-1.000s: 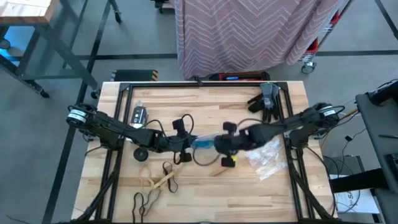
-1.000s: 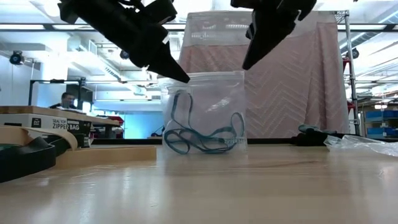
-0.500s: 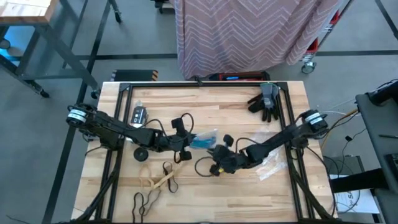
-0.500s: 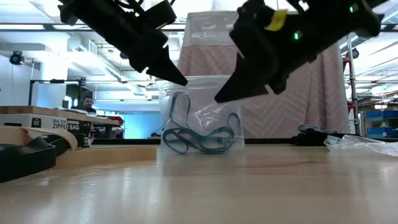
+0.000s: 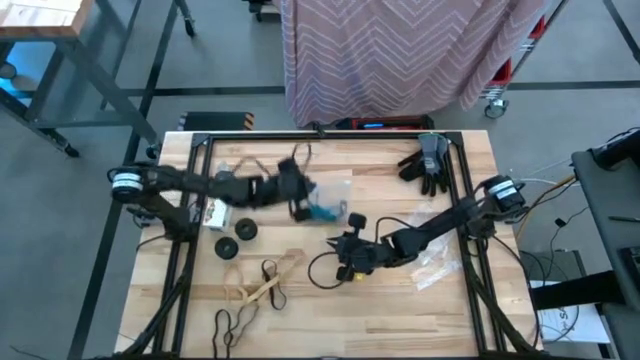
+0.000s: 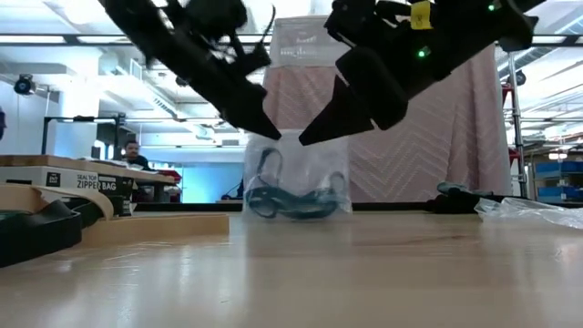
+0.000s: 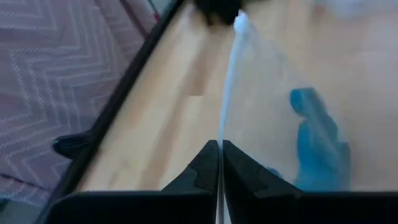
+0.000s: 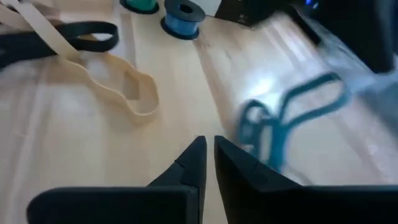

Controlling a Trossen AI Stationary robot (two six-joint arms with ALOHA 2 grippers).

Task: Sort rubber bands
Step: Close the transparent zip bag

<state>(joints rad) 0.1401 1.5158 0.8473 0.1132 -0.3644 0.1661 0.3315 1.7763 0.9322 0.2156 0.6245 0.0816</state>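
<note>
High view: left gripper (image 5: 297,196) pinches a clear bag (image 5: 325,205) of blue bands (image 5: 322,211) above the table; tan bands (image 5: 262,287) and black bands (image 5: 230,322) lie unsorted nearer the front edge. Right wrist view: right gripper (image 8: 205,163), nearly closed, holds nothing beside the bag.

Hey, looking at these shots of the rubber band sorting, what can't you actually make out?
- How many blue rubber bands lie in the clear bag: tangled in the low view, blurred in the left wrist view.
- Whether the right gripper holds anything: nothing shows between its nearly closed fingertips, and they are too small to judge from above.
- The black bands by the table's front edge: too thin to count in the high view.
- Left gripper pinches the bag's edge; its seal is blurred.
</note>
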